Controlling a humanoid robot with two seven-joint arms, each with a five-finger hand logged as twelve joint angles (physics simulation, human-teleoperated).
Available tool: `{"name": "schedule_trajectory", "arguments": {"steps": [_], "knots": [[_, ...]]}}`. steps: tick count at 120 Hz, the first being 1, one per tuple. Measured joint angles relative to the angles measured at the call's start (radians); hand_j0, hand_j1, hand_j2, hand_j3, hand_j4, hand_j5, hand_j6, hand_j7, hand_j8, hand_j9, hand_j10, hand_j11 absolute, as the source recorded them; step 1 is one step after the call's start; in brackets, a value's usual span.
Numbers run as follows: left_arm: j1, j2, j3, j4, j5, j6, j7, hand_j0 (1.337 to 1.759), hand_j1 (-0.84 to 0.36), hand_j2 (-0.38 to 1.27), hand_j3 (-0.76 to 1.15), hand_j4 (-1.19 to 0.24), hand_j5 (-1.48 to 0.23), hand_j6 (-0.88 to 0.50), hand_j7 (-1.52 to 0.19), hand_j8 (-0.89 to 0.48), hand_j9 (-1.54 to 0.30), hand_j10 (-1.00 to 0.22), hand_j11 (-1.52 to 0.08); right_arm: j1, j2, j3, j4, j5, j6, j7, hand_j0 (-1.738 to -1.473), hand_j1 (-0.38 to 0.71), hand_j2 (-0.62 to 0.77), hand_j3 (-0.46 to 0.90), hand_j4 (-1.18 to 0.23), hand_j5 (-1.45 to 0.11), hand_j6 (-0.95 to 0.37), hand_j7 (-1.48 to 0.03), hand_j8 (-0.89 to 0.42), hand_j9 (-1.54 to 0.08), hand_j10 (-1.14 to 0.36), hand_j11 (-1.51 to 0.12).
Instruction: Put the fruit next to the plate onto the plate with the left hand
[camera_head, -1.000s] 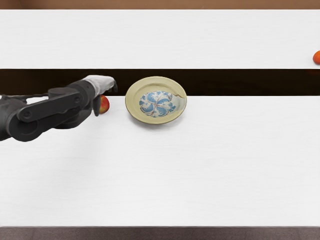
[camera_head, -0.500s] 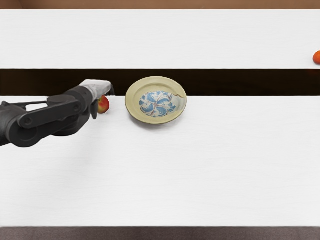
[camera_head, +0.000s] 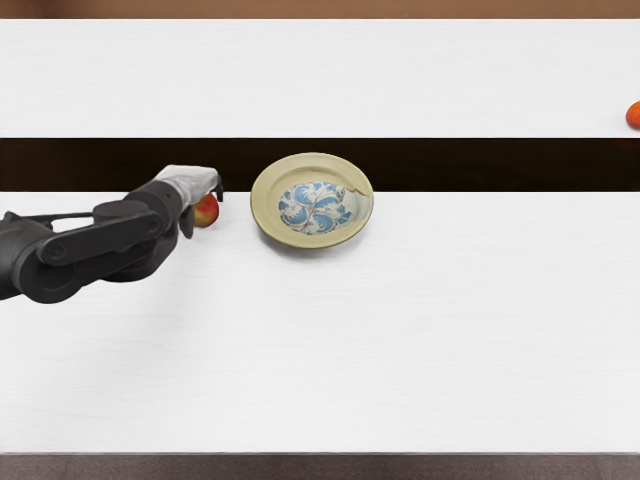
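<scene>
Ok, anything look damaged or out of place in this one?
The plate shows what looks like a chip or crack in its rim at the upper right, and its far edge overhangs the dark gap. Otherwise nothing stands out.

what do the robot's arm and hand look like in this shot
Only the left arm shows: dark grey to black, built of bulky rounded segments, with a thin dark rod or cable along its upper side. The left hand is pale grey, almost white. No markings are readable.
</scene>
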Motion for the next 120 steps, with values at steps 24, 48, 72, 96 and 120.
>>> {"name": "schedule_trajectory", "arguments": {"steps": [24, 48, 72, 96, 120], "knots": [[-0.007, -0.004, 0.034, 0.000, 0.000, 0.033, 0.000, 1.658, -0.25, 0.10, 0.00, -0.51, -0.65, -0.49, -0.65, -0.51, -0.65, -0.50, -0.65, 0.000, 0.000, 0.000, 0.000, 0.000, 0.000, 0.000, -1.658, -0.35, 0.00, 0.00, 0.00, 0.00, 0.00, 0.00, 0.00, 0.00, 0.00, 0.00], [-0.009, -0.007, 0.039, 0.001, -0.002, 0.036, 0.000, 1.655, -0.33, 0.12, 0.00, -0.53, -0.78, -0.41, -0.77, -0.47, -0.78, -0.58, -0.78, 0.000, 0.000, 0.000, 0.000, 0.000, 0.000, 0.000, -1.658, -0.35, 0.00, 0.00, 0.00, 0.00, 0.00, 0.00, 0.00, 0.00, 0.00, 0.00], [-0.033, -0.009, 0.038, 0.001, -0.006, 0.033, 0.000, 1.652, -0.34, 0.14, 0.00, -0.50, -0.85, -0.38, -0.85, -0.43, -0.86, -0.63, -0.85, 0.000, 0.000, 0.000, 0.000, 0.000, 0.000, 0.000, -1.658, -0.35, 0.00, 0.00, 0.00, 0.00, 0.00, 0.00, 0.00, 0.00, 0.00, 0.00], [-0.102, -0.009, 0.030, -0.006, -0.013, 0.027, 0.000, 1.650, -0.38, 0.17, 0.00, -0.46, -0.88, -0.33, -0.88, -0.39, -0.89, -0.65, -0.88, 0.000, 0.000, 0.000, 0.000, 0.000, 0.000, 0.000, -1.658, -0.35, 0.00, 0.00, 0.00, 0.00, 0.00, 0.00, 0.00, 0.00, 0.00, 0.00], [-0.156, -0.004, 0.028, -0.090, -0.009, 0.031, 0.001, 1.650, -0.38, 0.17, 0.00, -0.45, -0.88, -0.33, -0.88, -0.39, -0.89, -0.65, -0.89, 0.000, 0.000, 0.000, 0.000, 0.000, 0.000, 0.000, -1.658, -0.35, 0.00, 0.00, 0.00, 0.00, 0.00, 0.00, 0.00, 0.00, 0.00, 0.00]]}}
